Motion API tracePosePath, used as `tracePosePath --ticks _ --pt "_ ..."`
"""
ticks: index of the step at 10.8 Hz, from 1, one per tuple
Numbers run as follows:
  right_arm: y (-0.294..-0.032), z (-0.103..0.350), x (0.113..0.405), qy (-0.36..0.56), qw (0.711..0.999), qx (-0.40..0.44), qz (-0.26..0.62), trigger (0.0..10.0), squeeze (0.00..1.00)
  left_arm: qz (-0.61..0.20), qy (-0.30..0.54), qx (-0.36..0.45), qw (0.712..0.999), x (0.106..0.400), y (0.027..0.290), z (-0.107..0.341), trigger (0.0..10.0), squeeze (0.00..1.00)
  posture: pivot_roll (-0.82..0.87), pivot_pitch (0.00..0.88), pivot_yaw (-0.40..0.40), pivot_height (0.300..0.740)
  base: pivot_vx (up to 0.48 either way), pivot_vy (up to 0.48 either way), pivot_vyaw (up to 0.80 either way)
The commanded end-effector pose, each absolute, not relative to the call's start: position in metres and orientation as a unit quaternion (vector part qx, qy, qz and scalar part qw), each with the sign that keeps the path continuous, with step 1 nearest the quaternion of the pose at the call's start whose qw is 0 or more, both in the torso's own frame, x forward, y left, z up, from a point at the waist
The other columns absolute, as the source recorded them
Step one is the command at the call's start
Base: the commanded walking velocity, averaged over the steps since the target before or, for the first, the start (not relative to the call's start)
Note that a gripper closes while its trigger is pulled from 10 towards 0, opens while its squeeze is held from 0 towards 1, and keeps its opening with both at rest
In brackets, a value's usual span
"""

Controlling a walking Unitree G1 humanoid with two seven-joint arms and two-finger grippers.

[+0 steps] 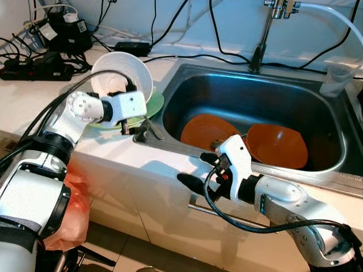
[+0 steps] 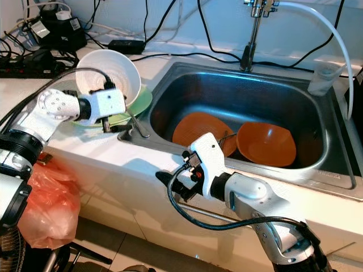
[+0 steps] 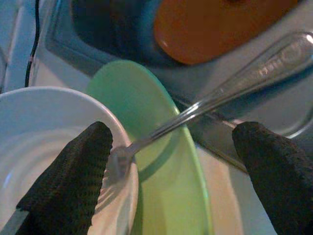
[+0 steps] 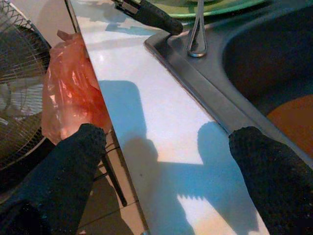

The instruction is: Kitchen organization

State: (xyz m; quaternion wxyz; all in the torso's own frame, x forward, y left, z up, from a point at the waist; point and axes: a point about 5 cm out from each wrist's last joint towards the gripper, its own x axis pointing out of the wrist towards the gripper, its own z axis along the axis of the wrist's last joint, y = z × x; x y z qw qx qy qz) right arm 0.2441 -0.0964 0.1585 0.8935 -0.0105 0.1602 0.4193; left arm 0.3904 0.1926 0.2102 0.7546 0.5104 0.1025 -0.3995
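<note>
A: Where is the white bowl [image 1: 122, 76] found?
B: It is tilted on the green plate [image 1: 152, 106], on the counter [image 1: 34, 96] just beside the sink [image 1: 258, 90]. One finger [image 3: 73, 181] of the left gripper [image 1: 134, 127] is seen inside its rim; the fingers are spread wide, and nothing is pinched.

A: And the spoon [image 3: 210, 100]?
B: It is laid from the bowl's rim across the plate to the sink's edge.

A: What is held in the sink?
B: Two orange dishes [image 2: 266, 144] are seen on its bottom, side by side.

A: And the right gripper [image 2: 170, 184]?
B: It is held over the counter's front edge, fingers spread, nothing between them. An orange bag [image 4: 73, 93] is seen below, near a fan [image 4: 19, 88].
</note>
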Motion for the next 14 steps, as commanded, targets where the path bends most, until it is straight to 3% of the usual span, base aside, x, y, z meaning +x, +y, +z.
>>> tracePosePath --ticks 1,5,9,10,11,12,14 --pt "-0.097 0.162 0.242 0.152 0.893 -0.011 0.423 10.0 0.00 -0.400 0.090 0.534 0.740 0.393 0.191 0.221 10.0 0.00 -0.01 0.000 0.061 0.740 0.000 0.000 0.00" --pt "-0.096 0.163 0.242 0.149 0.893 -0.007 0.424 10.0 0.00 -0.414 0.084 0.585 0.692 0.392 0.187 0.223 10.0 0.00 0.00 0.000 0.059 0.740 0.000 0.000 0.00" --pt "-0.095 0.165 0.239 0.141 0.894 -0.002 0.425 10.0 0.00 -0.412 0.092 0.596 0.683 0.394 0.179 0.209 10.0 0.00 -0.02 0.000 0.061 0.740 0.000 0.000 0.00" --pt "-0.095 0.166 0.239 0.139 0.895 -0.001 0.424 10.0 0.00 -0.427 0.100 0.596 0.673 0.393 0.173 0.202 3.4 0.00 -0.03 0.000 0.061 0.740 0.000 0.000 0.00" --pt "-0.096 0.167 0.239 0.137 0.896 0.000 0.423 10.0 0.00 -0.428 0.103 0.607 0.662 0.392 0.172 0.199 0.7 0.00 -0.03 0.000 0.063 0.740 0.000 0.000 0.00" --pt "-0.096 0.168 0.239 0.136 0.896 0.001 0.422 10.0 0.00 -0.428 0.105 0.605 0.663 0.392 0.171 0.199 0.0 0.00 -0.03 0.000 0.064 0.740 0.000 0.000 0.00" --pt "-0.096 0.168 0.239 0.135 0.898 0.003 0.420 10.0 0.00 -0.427 0.105 0.608 0.661 0.393 0.171 0.198 0.0 0.00 -0.03 0.000 0.066 0.740 0.000 0.000 0.00"
